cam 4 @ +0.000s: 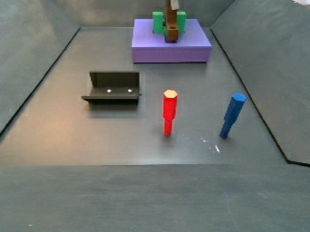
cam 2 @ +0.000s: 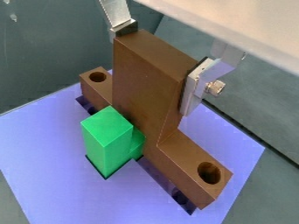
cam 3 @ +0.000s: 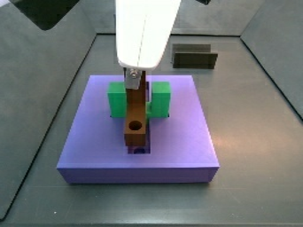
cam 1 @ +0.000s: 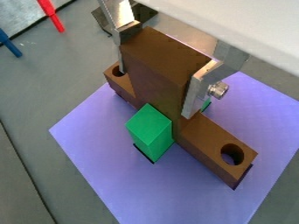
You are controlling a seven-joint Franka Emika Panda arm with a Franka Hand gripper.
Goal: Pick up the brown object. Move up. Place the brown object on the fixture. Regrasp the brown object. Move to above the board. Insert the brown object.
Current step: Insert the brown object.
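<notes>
brown object (cam 2: 158,105): just above board (cam 3: 178,142) slot, stub up | fixture (cam 4: 111,89): well apart, floor

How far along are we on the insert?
Pickup, fixture stop and regrasp look done: the fixture stands empty. In hand: the gripper over the board, fingers clamping the brown object, held just above the slot beside the green block. Left: lowering into the slot, release.
</notes>
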